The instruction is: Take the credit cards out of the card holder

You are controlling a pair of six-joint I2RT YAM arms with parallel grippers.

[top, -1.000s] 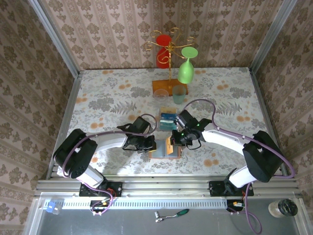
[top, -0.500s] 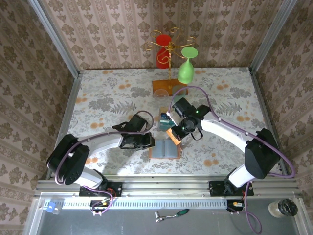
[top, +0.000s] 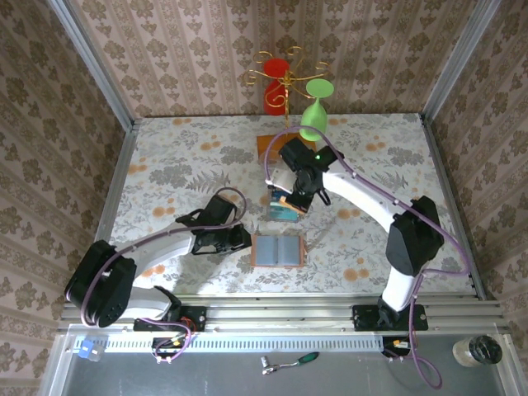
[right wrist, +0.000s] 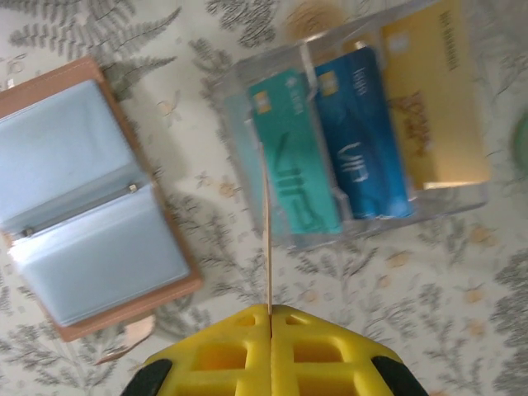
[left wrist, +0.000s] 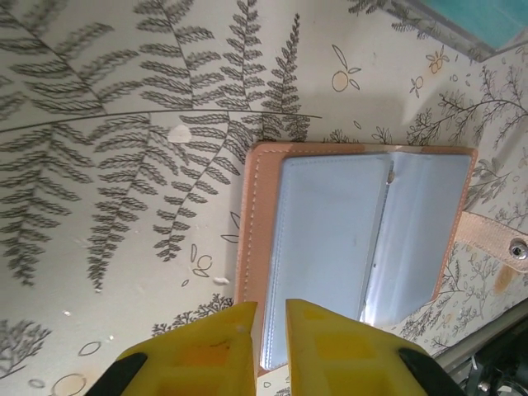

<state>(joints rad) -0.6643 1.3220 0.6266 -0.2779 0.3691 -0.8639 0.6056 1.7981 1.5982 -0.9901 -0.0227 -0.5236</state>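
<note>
While the right end effector (right wrist: 271,313) hangs over the clear plastic tray (right wrist: 239,115), its yellow fingers are pressed flat together on a thin card (right wrist: 268,235). The wrist view shows that card edge-on, so I cannot make out its face. The tray sits on the fern-patterned desk (top: 165,165), just beyond the wallet, and three credit cards lie side by side in it: a teal card (right wrist: 293,161), a blue card (right wrist: 359,136) and a gold card (right wrist: 429,99).

The small bifold card holder of brown leather with grey-blue pockets (left wrist: 355,239) lies spread open and flat on the desk, near the front edge between the two arms. Its studded strap (left wrist: 516,246) is flung out to one side. Both wrist views show pale, smooth pockets with no coloured edge peeking out, so I'd judge it emptied, though a card tucked deep inside would be hard to spot.

The left end effector (left wrist: 271,318) sits low at the near edge of the card holder. Its fingers are a narrow gap apart with nothing between them, and I cannot tell whether they touch the leather.

By my reckoning the job is nearly done. What remains is to lower the held card into the tray beside the others and let go.
</note>
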